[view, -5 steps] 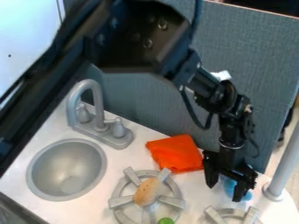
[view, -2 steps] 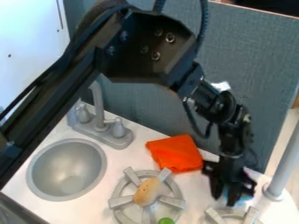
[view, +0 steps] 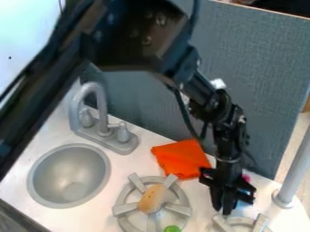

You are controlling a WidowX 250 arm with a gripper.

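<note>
Camera view: just beyond the round grey burner (view: 220, 221) at the bottom right, a partly hidden light-blue object (view: 243, 209) is seen immediately right of the black two-finger gripper (view: 223, 210); its long axis and the gripper's state cannot be told.

Right of and below the orange cloth (view: 176, 159), the gripper (view: 221, 211) seems to partly hide a blurred blue thing (view: 246, 209); the pink speck (view: 246, 177) is too small to identify. Below the cloth, the bottom edge crops a green thing (view: 172, 229).
</note>
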